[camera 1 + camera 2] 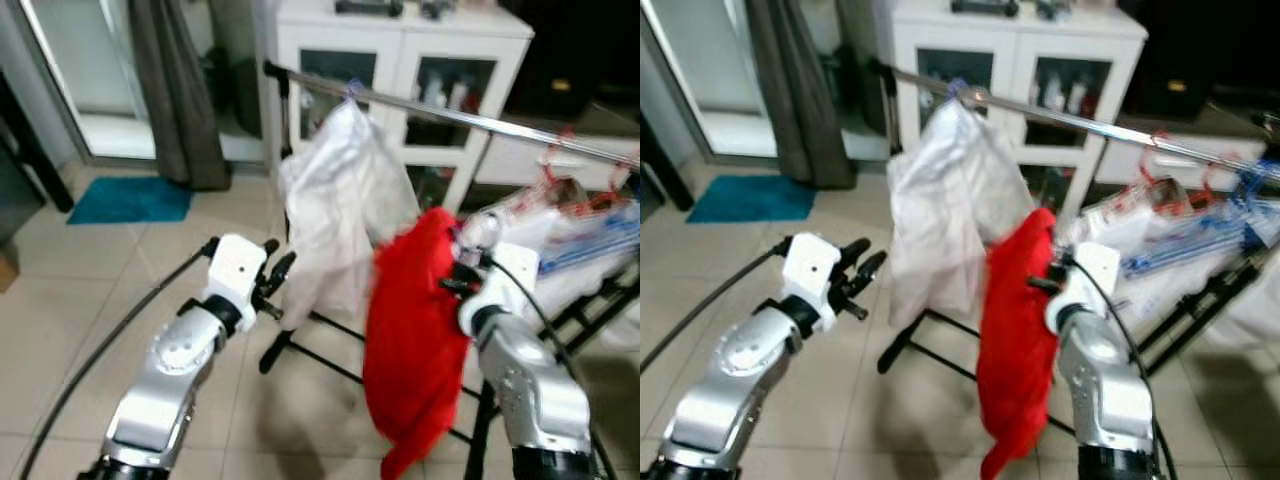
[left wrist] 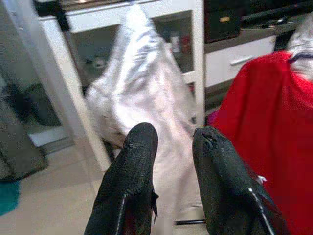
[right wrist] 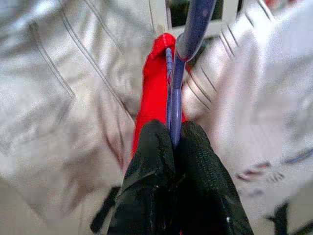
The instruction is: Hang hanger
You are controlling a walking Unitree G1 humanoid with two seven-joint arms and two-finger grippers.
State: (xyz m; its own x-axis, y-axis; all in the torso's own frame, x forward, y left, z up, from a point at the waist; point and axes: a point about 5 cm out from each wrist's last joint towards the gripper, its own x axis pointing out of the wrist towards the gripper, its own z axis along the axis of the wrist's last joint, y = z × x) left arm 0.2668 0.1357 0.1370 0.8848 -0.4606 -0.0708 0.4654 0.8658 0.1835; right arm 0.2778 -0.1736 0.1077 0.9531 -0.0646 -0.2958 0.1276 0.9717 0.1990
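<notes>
Two pincers: right pincer (image 3: 172, 147) clamped on blue hanger (image 3: 172, 105) bearing red garment (image 1: 415, 340); left pincer (image 2: 171, 147) slightly parted, empty, beside white garment (image 1: 345, 215) under rail (image 1: 480, 120).

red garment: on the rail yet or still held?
Held. The right hand pinches its blue hanger; the red garment hangs below the rail.

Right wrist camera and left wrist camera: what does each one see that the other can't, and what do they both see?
Right wrist view alone: the right gripper pinching a blue hanger, with striped pale cloth close around it.

Left wrist view alone: the left gripper, its fingers apart and holding nothing, the white cabinet and the floor.

Both: the red garment, which in the left wrist view sits beside a white garment.
</notes>
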